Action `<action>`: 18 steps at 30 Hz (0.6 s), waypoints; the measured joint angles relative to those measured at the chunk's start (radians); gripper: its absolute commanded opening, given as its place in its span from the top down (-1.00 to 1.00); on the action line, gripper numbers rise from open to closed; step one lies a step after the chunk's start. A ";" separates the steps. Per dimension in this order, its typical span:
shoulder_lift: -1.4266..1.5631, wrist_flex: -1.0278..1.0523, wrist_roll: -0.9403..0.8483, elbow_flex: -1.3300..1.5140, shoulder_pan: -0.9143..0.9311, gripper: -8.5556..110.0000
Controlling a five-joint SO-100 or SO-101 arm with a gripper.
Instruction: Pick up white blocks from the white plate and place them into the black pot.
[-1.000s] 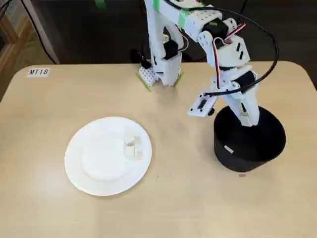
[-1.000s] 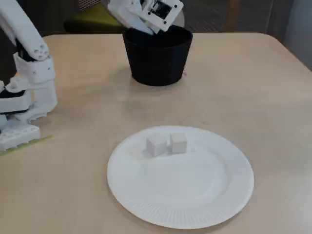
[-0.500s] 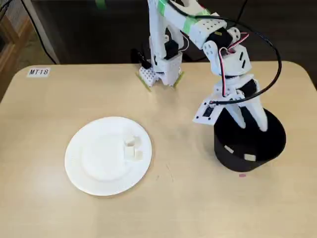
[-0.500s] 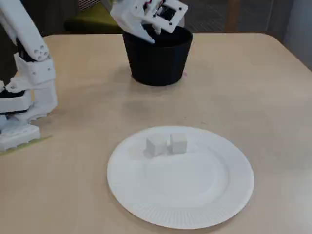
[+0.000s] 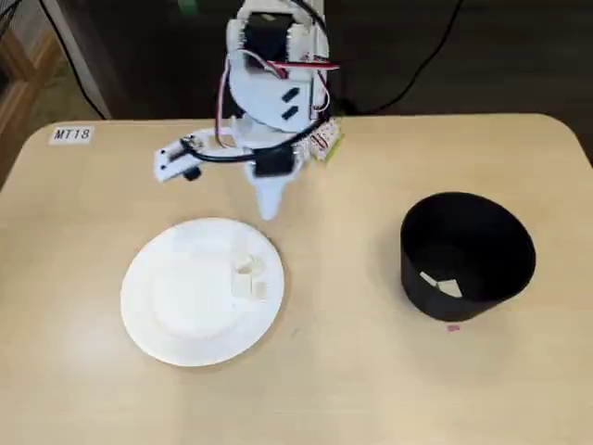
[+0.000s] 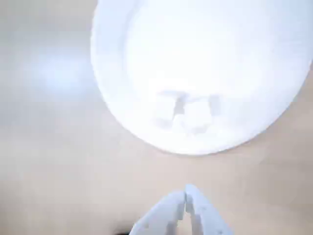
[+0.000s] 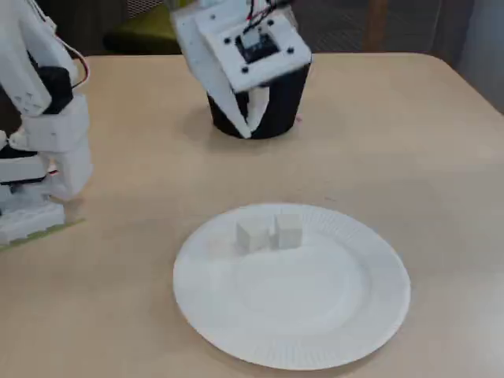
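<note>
You have two white blocks (image 7: 269, 232) sitting side by side, with a small gap between them, on the white plate (image 7: 315, 339) — in a fixed view they lie toward the plate's right edge (image 5: 246, 276). The plate (image 5: 176, 329) rests on the left half of the desk (image 5: 352, 389). More pale pieces (image 5: 443, 286) lie inside the black pot (image 5: 468, 278), which stands near the desk's right edge, well apart from the plate. Your gripper (image 5: 268, 209) hangs just beyond the plate's far rim, tips pointing down; in the wrist view its fingers (image 6: 188, 196) are pressed together with nothing between them — the blurred plate (image 6: 112, 103) and blocks (image 6: 188, 113) lie ahead.
</note>
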 measured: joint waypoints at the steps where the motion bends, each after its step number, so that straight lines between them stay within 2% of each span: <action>1: -0.031 0.000 -0.009 0.000 0.021 0.90; 4: -0.110 -0.023 -0.018 0.000 0.054 0.89; 7: -0.169 -0.058 -0.008 0.000 0.057 0.53; 9: -0.196 -0.074 0.005 0.000 0.055 0.44; 12: -0.216 -0.100 0.041 0.000 0.048 0.38; 18: -0.233 -0.067 0.089 0.000 0.040 0.45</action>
